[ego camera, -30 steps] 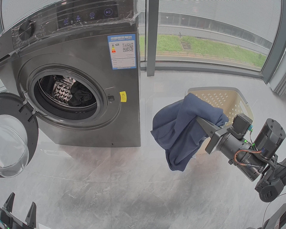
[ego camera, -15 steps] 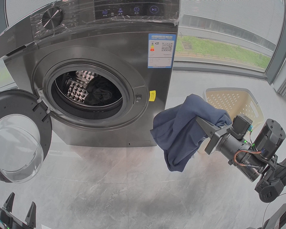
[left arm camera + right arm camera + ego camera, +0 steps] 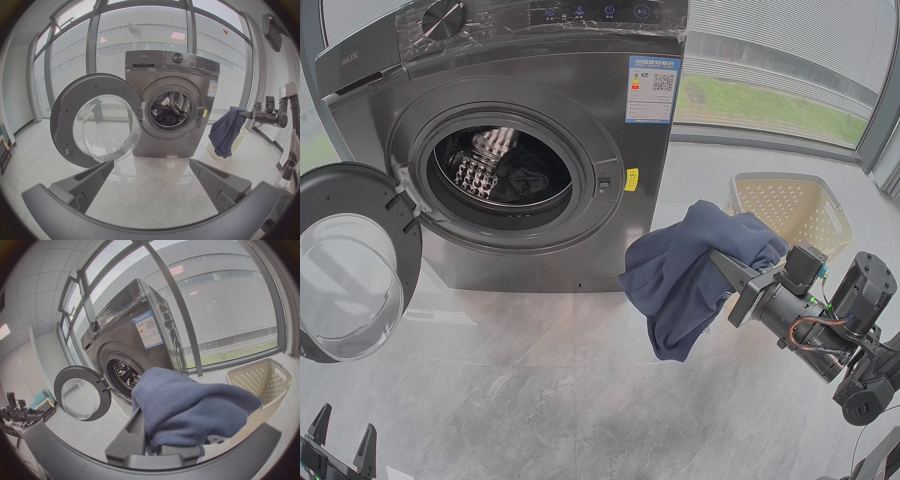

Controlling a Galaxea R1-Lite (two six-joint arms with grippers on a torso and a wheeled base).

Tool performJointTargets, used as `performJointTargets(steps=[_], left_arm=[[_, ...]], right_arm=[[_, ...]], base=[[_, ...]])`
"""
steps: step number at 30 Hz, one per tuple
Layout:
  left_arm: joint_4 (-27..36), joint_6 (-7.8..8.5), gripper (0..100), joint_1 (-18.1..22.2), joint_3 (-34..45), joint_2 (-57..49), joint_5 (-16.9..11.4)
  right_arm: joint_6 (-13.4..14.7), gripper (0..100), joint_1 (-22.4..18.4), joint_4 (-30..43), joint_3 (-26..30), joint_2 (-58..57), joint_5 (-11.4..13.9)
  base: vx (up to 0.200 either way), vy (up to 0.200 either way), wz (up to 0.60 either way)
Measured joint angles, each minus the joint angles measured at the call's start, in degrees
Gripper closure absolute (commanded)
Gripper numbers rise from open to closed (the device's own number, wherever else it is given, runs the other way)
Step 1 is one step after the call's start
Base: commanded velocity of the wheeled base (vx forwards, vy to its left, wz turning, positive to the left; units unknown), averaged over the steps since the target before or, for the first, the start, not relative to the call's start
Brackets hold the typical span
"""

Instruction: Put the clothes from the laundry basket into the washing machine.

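Right hand (image 3: 728, 269) is carrying the navy garment (image 3: 681, 275) toward the washing machine (image 3: 506, 265).
The head view is swinging to centre the open drum. The right hand is staying clenched on the garment, which is hanging clear of the laundry basket (image 3: 794, 206). The left hand (image 3: 345, 431) is waiting released.

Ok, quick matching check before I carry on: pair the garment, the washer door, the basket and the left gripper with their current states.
1 blue garment
2 washer door
3 laundry basket
4 left gripper

A swung wide open
B jaws apart, holding nothing
C clamped in the right gripper, hanging off the ground
D standing on the floor

Pairs: 1-C, 2-A, 3-D, 4-B
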Motion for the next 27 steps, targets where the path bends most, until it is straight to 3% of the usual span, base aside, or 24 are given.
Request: performJointTargets(steps=[24, 27], left_arm=[[0.0, -0.06, 0, 0.0, 0.0, 0.0, 0.0], [0.0, 0.0, 0, 0.0, 0.0, 0.0, 0.0]], right_arm=[[0.1, 100, 0.0, 0.0, 0.1, 0.0, 0.0], [0.1, 100, 0.1, 0.0, 0.1, 0.0, 0.0]], base=[[0.0, 0.2, 0.0], [0.0, 0.0, 0.0]])
